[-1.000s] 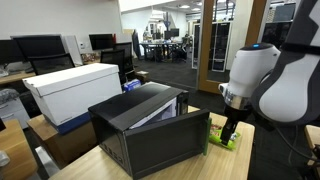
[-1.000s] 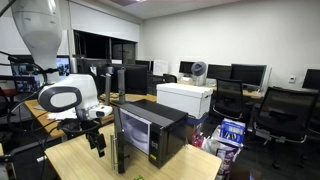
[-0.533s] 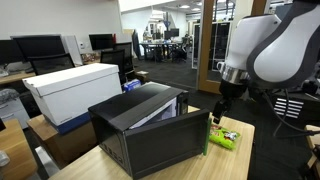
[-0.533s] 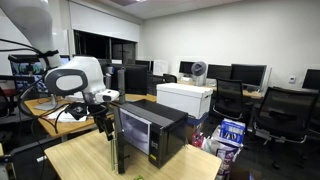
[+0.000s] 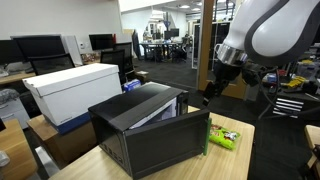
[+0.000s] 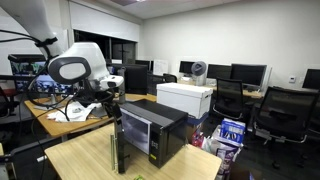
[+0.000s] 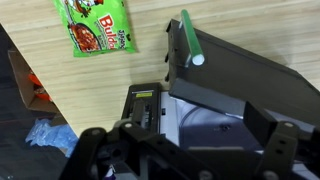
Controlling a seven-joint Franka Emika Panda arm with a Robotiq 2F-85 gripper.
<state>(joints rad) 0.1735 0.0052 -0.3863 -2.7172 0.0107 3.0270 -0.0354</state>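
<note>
Pale wooden table (image 5: pixel 238 160): one black microwave (image 5: pixel 150 125), one green packet (image 5: pixel 224 139), one claw (image 5: pixel 209 96) above, jaws apart, empty.

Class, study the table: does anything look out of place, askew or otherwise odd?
The door of the black microwave hangs open, its green handle sticking out. A green snack packet lies loose on the wooden table beside it. Nothing looks spilled or broken.

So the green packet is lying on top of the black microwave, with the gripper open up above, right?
Not quite: the green packet lies on the wooden table beside the black microwave, not on top of it, as the wrist view shows. The gripper is open above.
</note>
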